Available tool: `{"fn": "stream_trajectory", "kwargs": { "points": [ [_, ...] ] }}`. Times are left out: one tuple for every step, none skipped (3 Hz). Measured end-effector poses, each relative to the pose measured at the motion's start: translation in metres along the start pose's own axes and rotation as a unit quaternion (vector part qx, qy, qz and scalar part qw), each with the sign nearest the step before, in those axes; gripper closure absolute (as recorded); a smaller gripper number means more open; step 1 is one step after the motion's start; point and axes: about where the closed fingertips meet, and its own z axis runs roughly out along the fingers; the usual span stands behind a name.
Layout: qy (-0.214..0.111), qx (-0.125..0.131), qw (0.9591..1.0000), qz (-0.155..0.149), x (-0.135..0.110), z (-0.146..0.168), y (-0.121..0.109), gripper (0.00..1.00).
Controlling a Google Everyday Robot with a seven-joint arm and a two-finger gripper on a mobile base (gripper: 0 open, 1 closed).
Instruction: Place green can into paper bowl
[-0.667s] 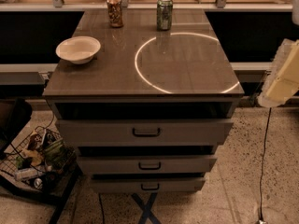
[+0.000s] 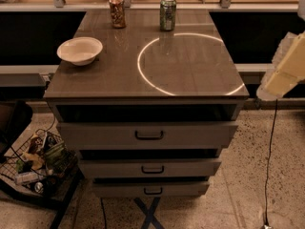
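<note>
The green can [image 2: 167, 13] stands upright at the far edge of the brown cabinet top [image 2: 119, 75], right of centre. The paper bowl [image 2: 79, 50] sits empty near the top's left edge, well apart from the can. My gripper [image 2: 284, 68] shows as a cream-coloured shape at the right edge of the view. It is off the right side of the cabinet, far from both the can and the bowl, and holds nothing that I can see.
A brown-orange can [image 2: 117, 11] stands at the far edge, left of the green can. A bright ring of light [image 2: 143, 73] lies on the top. Three drawers [image 2: 148, 135] are below. A wire basket [image 2: 33, 163] with clutter sits on the floor at left, and a cable [image 2: 270, 156] hangs at right.
My gripper has shifted slightly up and to the left at the right edge. The cans and the bowl have not moved.
</note>
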Motion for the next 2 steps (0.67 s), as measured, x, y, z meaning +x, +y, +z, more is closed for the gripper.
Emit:
{"fn": "stream_trajectory", "kwargs": {
  "points": [
    [-0.026, 0.059, 0.9935, 0.094, 0.008, 0.013, -0.044, 0.00],
    [-0.077, 0.111, 0.9736, 0.184, 0.018, 0.031, -0.097, 0.00]
  ]
}}
